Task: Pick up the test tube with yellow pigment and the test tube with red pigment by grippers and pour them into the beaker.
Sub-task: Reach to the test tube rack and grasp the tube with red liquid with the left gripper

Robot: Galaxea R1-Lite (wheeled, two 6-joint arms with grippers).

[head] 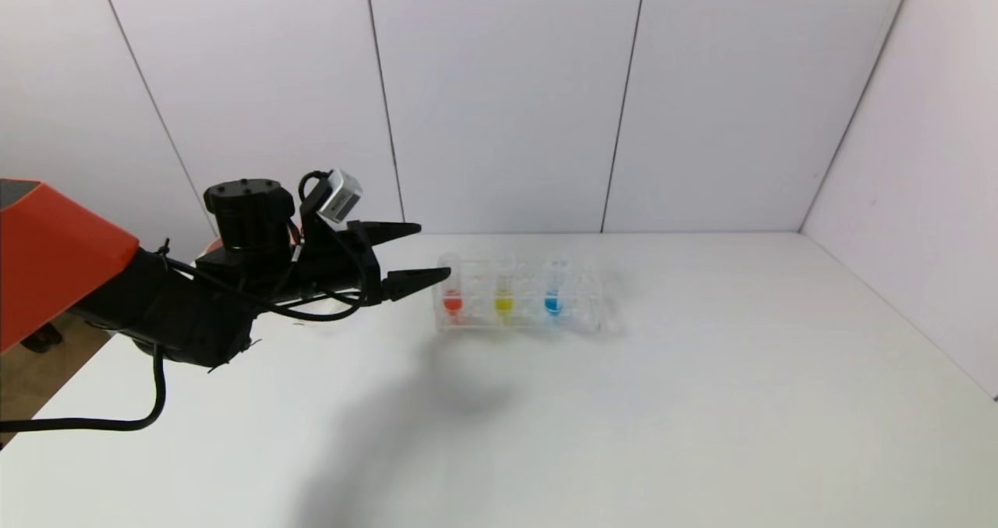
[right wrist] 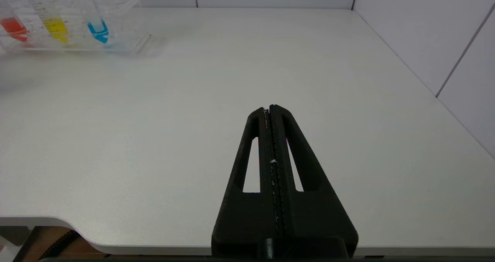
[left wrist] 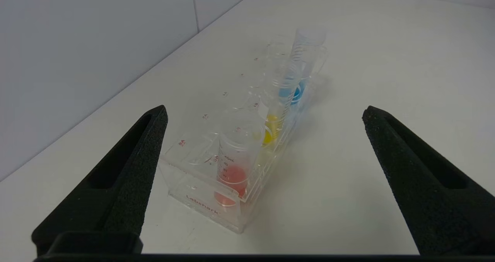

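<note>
The red pigment test tube [head: 452, 295], the yellow pigment test tube [head: 504, 297] and a blue one [head: 553, 297] stand upright in a clear rack [head: 581, 310] at the back middle of the white table. My left gripper [head: 433, 252] is open and empty, just left of the rack, level with the tube tops. In the left wrist view the red tube [left wrist: 233, 165] is nearest, with the yellow tube [left wrist: 272, 126] behind it, both ahead of the open left gripper [left wrist: 265, 112]. My right gripper [right wrist: 270, 108] is shut and empty over the table's front edge. The beaker is out of view.
The white table [head: 702, 403] is walled by white panels at the back and right. In the right wrist view the rack [right wrist: 127, 33] stands far off with the red tube [right wrist: 13, 24] and yellow tube [right wrist: 56, 26] in it.
</note>
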